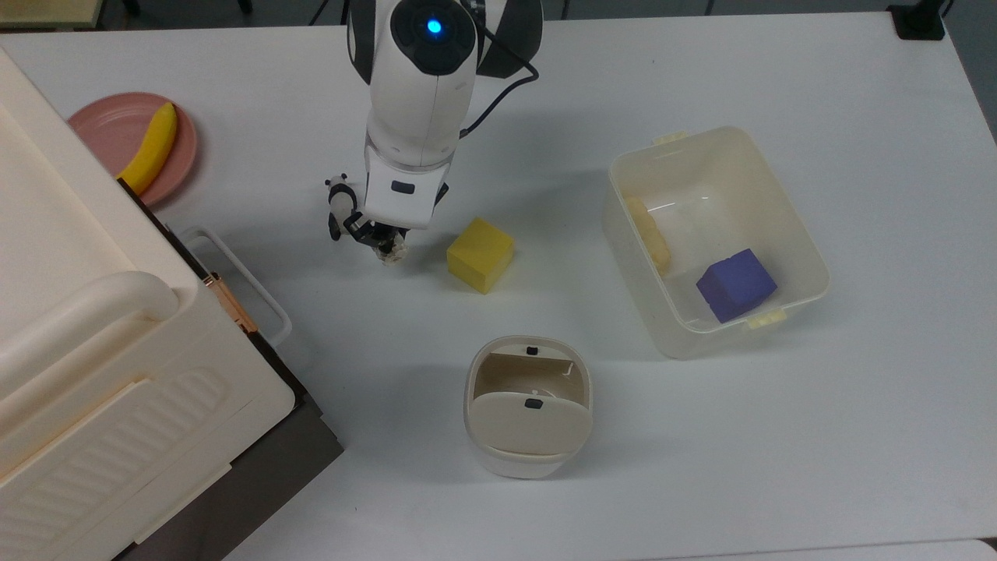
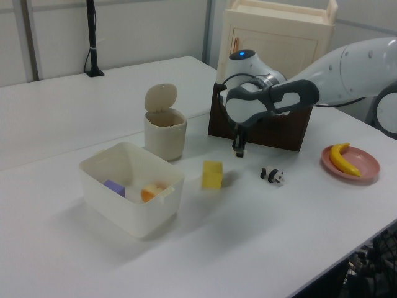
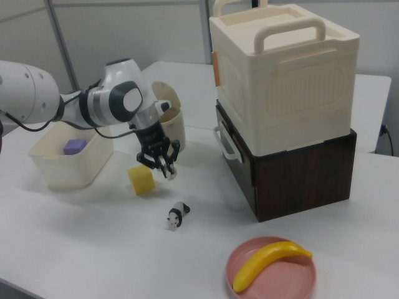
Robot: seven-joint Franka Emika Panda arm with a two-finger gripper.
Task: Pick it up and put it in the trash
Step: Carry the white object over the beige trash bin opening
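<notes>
plate: we see it pink, at the top view's far left, banana lying on it
cabinet: cream box with handle stacked on a dark brown base, filling the top view's lower left
panda: small black-and-white toy lying on the table, just beside the gripper on the top view's left; in the right view it sits on the table below the gripper
gripper: we see it lifted off the table, pointing down; fingers closed tight around the paper wad
paper wad: off-white crumple pinched between the fingertips, up in the air, clear of the table; in the right view it shows as a pale bit at the finger ends
yellow cube: on the table, near the gripper on the top view's right, not touching it
bin: cream, rounded, well apart from the gripper towards the top view's bottom; flap tilted open, we can see inside
tub: translucent, on the top view's right; holds a purple cube and a pale yellow piece against its wall
</notes>
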